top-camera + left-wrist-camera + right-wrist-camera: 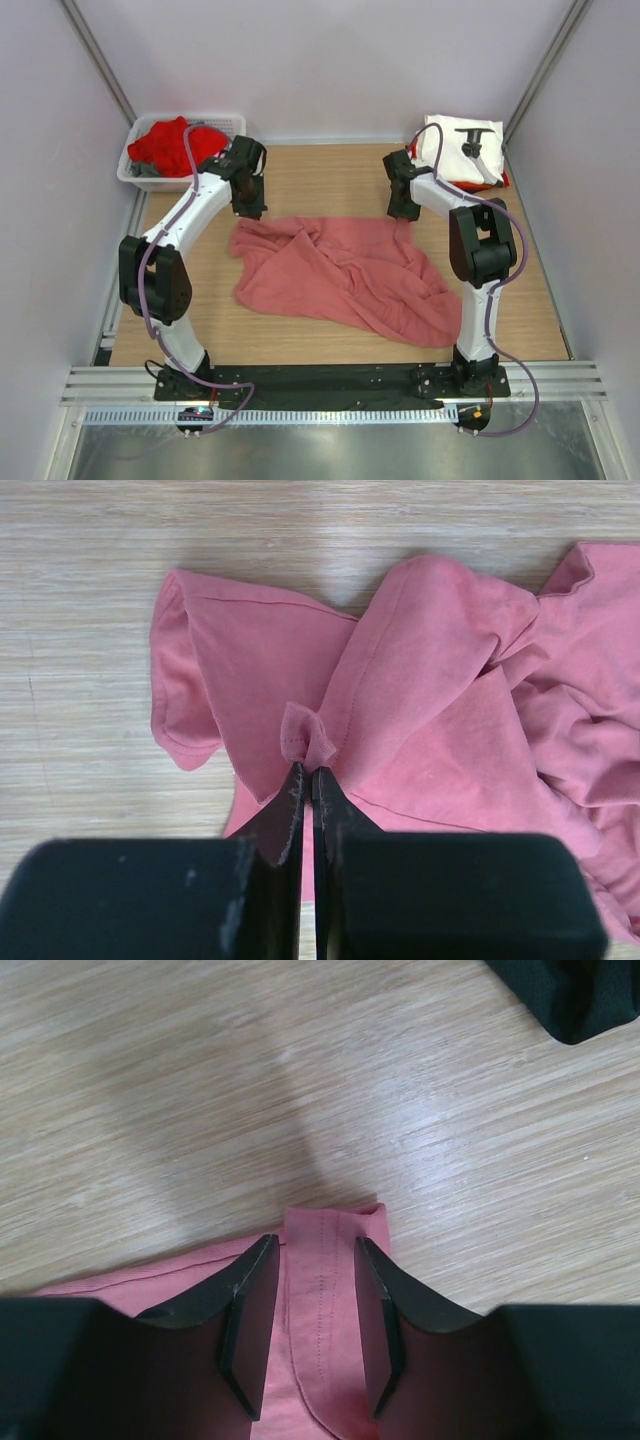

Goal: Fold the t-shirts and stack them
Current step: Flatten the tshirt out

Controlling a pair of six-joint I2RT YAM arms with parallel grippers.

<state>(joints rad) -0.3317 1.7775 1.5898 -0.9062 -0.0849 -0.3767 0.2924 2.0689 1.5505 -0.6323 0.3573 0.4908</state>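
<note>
The salmon-pink t-shirt (340, 275) lies crumpled across the middle of the wooden table. My left gripper (250, 207) hangs over its far left corner. In the left wrist view that gripper (308, 770) is shut on a small pinch of the pink cloth (420, 680). My right gripper (403, 215) is at the shirt's far right corner. Its jaws (315, 1242) stand apart, one on each side of a flat stitched hem strip (325, 1260) lying on the wood. A white t-shirt with black print (455, 150) lies folded on a red one (497, 183) at the back right.
A white plastic basket (135, 172) at the back left holds a red t-shirt (175, 142) and some grey cloth (146, 170). A black cloth edge (570, 995) shows at the top right of the right wrist view. White walls enclose the table on three sides.
</note>
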